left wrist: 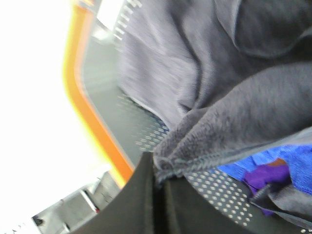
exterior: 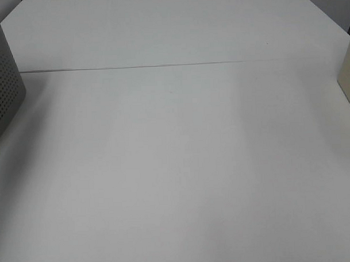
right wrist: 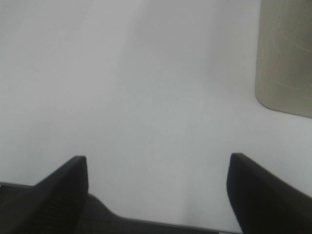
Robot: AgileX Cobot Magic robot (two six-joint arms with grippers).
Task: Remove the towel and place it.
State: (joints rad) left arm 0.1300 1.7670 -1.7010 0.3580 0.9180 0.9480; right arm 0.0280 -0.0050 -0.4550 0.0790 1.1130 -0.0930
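black fingers of the left gripper (left wrist: 160, 170) sit closest to the lens, pressed together on a stitched hem of the towel (left wrist: 234, 97). dark grey and fuzzy, the towel lies bunched in folds inside the basket (left wrist: 117, 122), a grey perforated container with an orange band (left wrist: 83, 97) along its edge. beneath the pinched fold show a blue cloth (left wrist: 273, 163) and a purple cloth (left wrist: 265, 179). from the high camera only part of the basket (exterior: 4, 96) shows, at the left edge of the white table (exterior: 176, 165). the right gripper (right wrist: 156, 170) hangs above bare table with its jaws wide apart, near a beige object (right wrist: 285, 53) at the table's right edge.
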